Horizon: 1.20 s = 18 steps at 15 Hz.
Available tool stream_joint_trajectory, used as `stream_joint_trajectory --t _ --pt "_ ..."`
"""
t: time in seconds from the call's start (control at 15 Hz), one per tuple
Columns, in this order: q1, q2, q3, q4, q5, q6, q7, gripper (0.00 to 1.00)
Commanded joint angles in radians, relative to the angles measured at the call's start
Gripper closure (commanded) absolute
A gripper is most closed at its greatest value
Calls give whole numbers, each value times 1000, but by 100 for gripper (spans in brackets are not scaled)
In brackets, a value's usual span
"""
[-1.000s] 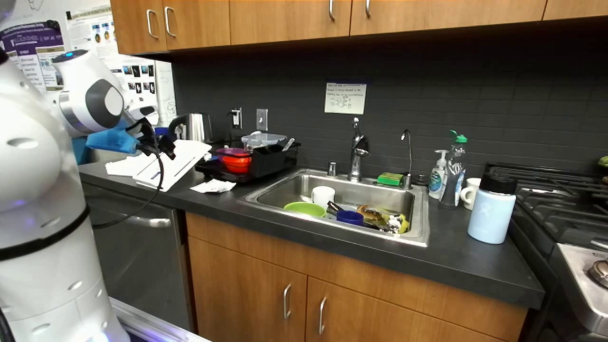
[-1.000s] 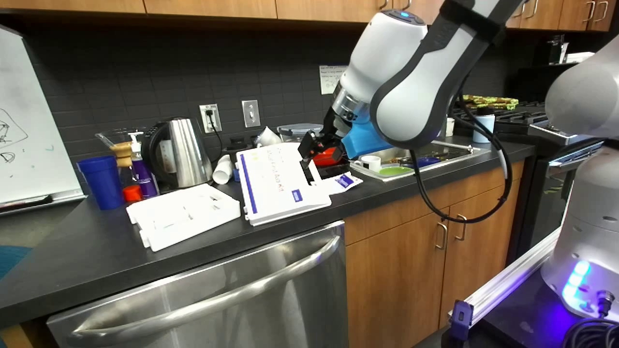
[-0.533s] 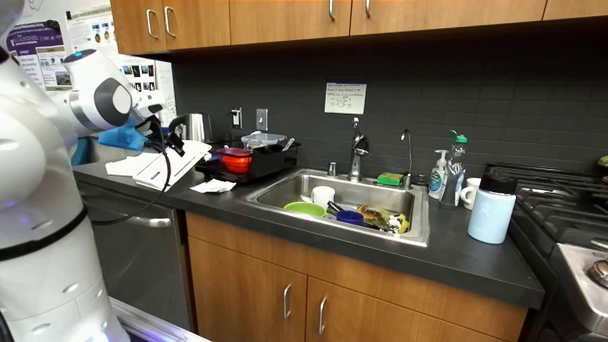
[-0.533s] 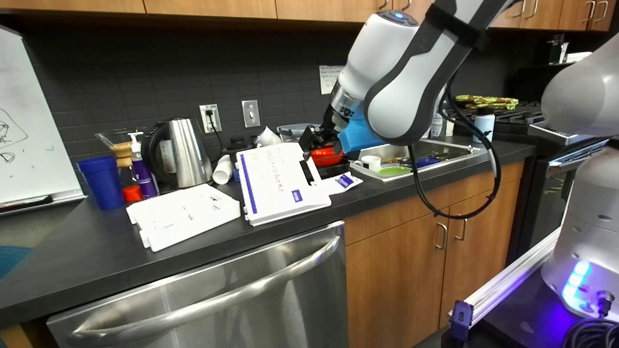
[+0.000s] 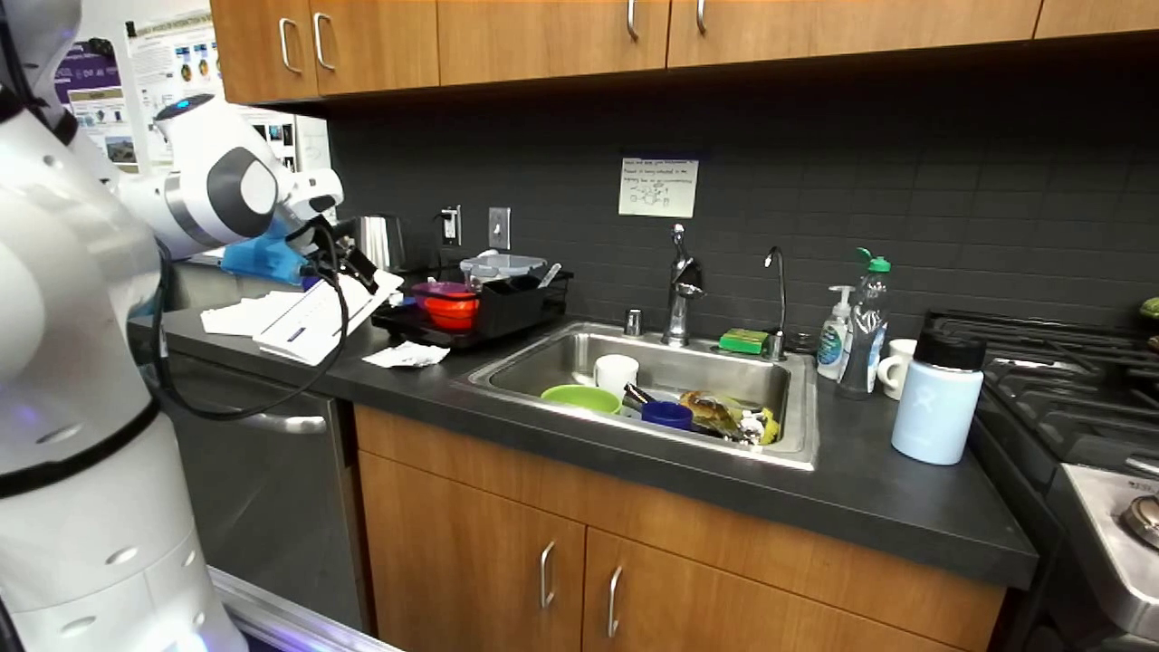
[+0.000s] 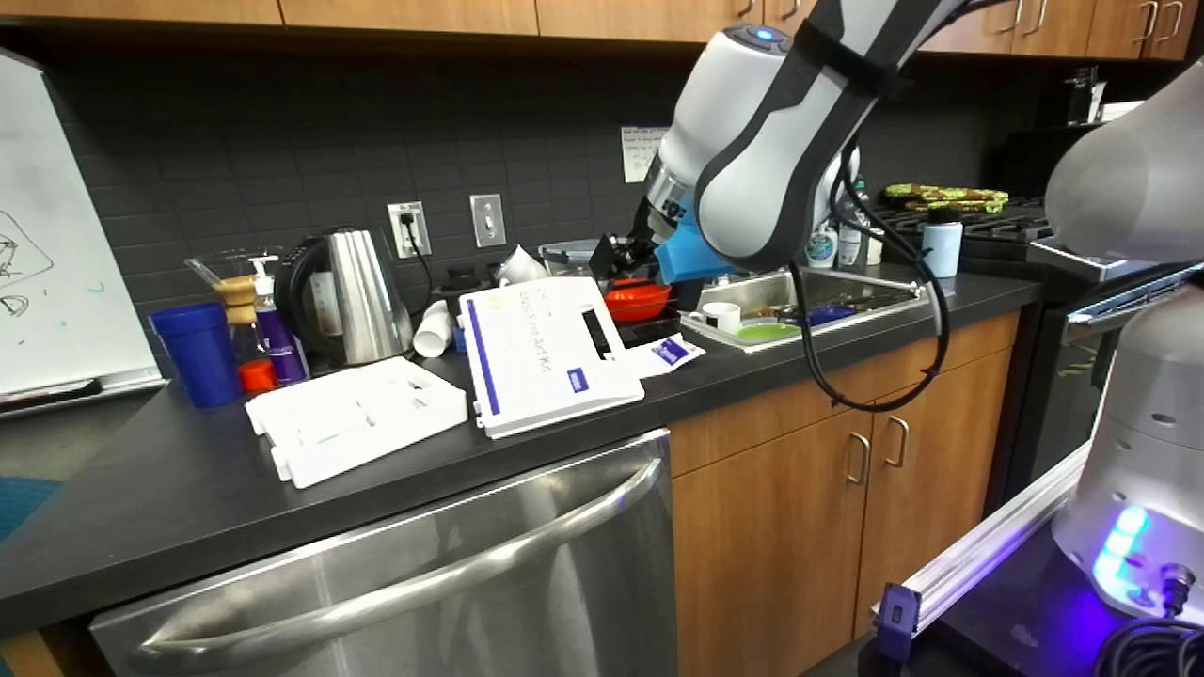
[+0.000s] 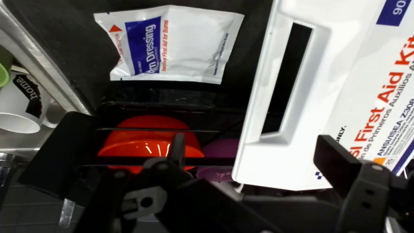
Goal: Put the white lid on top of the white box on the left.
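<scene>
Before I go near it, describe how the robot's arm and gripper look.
The arm is rounded and white with dark grey trim, a black strap and a small blue light. A black cable loops below it. A bright blue piece shows beside the gripper, which is mostly black with two blocky fingers.

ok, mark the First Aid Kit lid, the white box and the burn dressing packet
First Aid Kit lid (image 6: 547,353): an exterior view, middle of its printed face.
White box (image 6: 386,436): an exterior view, its near side wall.
Burn dressing packet (image 7: 177,44): wrist view, white area beside the red print.
</scene>
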Motion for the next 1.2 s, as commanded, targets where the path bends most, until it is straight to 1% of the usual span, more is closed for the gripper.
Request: stream_joint_trajectory --t 0.0,0.2,0.47,0.73,0.93,1.13 --pt "-75 26 55 27 -27 -5 -13 0" --pt "-135 32 126 34 -32 -18 -9 0" --pt "-211 22 223 46 -30 -3 -8 0" --pt "-279 17 291 76 -30 5 -12 0" --pt "-344 12 344 98 -32 12 -15 0" --pt "-393 10 374 112 -42 8 -16 0"
